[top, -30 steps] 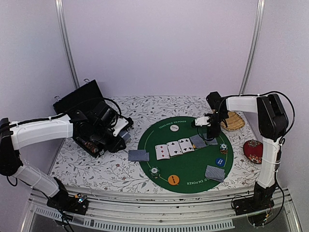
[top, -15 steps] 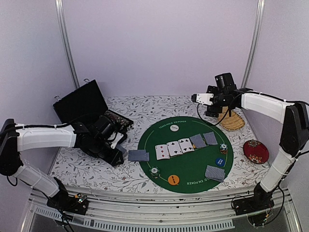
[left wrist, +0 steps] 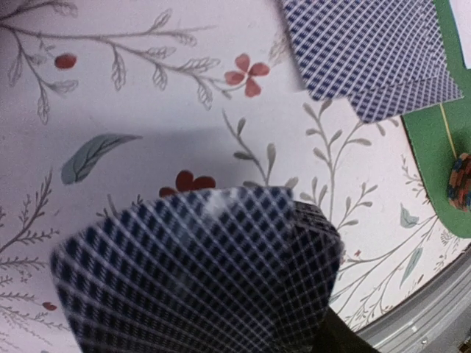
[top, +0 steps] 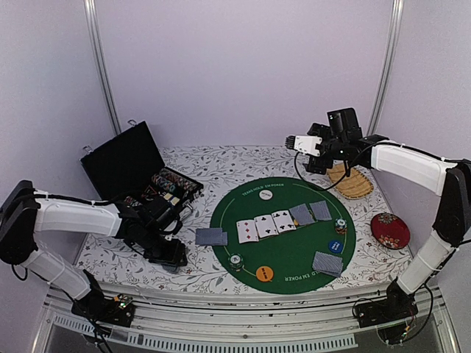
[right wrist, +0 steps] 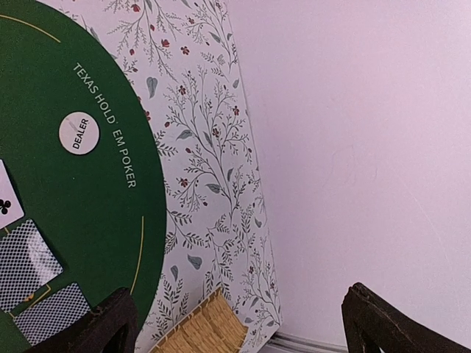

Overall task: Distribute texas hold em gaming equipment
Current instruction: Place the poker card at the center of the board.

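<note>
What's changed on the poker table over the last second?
The right gripper lifted off the green mat and drew back, open. The left gripper swung from the chip case toward the near edge. Cards and chips on the mat stayed put.

You have the poker mat (top: 294,248) lying in the middle of the table (top: 221,165). A row of five cards (top: 282,219) runs across its centre, with the dealer disc (top: 265,195) behind them. On the mat's right side, back to front, sit a chip stack (top: 341,226), a marker disc (top: 335,246) and a pair of cards (top: 327,263). At its front left sit a second chip stack (top: 235,261) and a second marker disc (top: 265,273). A loose pair of cards (top: 211,236) lies across the mat's left edge. The open case (top: 121,158) stands at the back left, the woven mat (top: 353,184) at the back right, and the cushion (top: 385,229) just right of the poker mat.
</note>
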Controlling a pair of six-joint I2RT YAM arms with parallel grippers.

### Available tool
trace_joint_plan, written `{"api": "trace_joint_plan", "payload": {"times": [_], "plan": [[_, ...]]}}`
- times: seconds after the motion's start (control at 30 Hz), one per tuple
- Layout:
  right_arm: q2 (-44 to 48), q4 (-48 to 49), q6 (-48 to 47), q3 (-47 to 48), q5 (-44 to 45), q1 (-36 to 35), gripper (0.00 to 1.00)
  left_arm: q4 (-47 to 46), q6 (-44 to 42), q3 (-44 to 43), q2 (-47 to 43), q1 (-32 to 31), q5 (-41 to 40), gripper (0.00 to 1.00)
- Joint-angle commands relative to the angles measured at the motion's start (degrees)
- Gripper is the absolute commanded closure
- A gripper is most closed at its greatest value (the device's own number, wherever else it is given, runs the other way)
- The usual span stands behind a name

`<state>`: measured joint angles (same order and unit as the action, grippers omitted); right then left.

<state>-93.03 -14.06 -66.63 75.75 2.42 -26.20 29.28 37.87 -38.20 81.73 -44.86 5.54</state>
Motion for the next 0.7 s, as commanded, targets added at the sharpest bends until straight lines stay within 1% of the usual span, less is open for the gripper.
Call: {"api": "trace_joint_plan", "payload": {"times": [0.0, 0.13, 0.2, 0.4, 0.5, 0.57, 0.63, 0.67], "plan": [[2.39, 0.93, 1.90, -1.22, -0.75, -0.35, 0.01, -0.79, 2.30, 0.36, 3.44, -1.24, -1.73, 0.34], [2.85, 1.80, 1.88, -1.82, -0.56, -0.35, 0.01, 0.77, 2.73, 0.17, 2.64, -1.21, -2.03, 0.17], [2.76, 1.84, 2.14, -1.39, -0.93, -0.45, 0.01, 2.06, 3.10, -0.22, 1.72, -1.36, -2.60, 0.02], [4.13, 3.44, 3.57, -1.37, -2.27, -0.59, 0.01, 7.16, 3.35, -3.90, -0.53, -1.31, -5.59, 0.02], [5.55, 5.05, 6.81, -0.95, -4.35, -0.42, 0.01, 9.03, 2.44, -5.98, -2.29, -1.29, -7.23, 0.02], [7.09, 7.53, 10.01, -1.10, -6.32, 0.45, 0.01, 10.15, 1.22, -8.10, -4.26, -0.97, -10.27, 0.02], [9.17, 10.46, 15.20, -1.04, -10.08, 2.79, 0.01, 9.79, -0.65, -10.29, -6.63, 0.56, -14.26, 0.02], [9.86, 11.78, 20.79, -1.25, -12.31, 4.48, 0.01, 8.74, -2.10, -11.15, -7.97, 1.95, -15.76, 0.02]]}}
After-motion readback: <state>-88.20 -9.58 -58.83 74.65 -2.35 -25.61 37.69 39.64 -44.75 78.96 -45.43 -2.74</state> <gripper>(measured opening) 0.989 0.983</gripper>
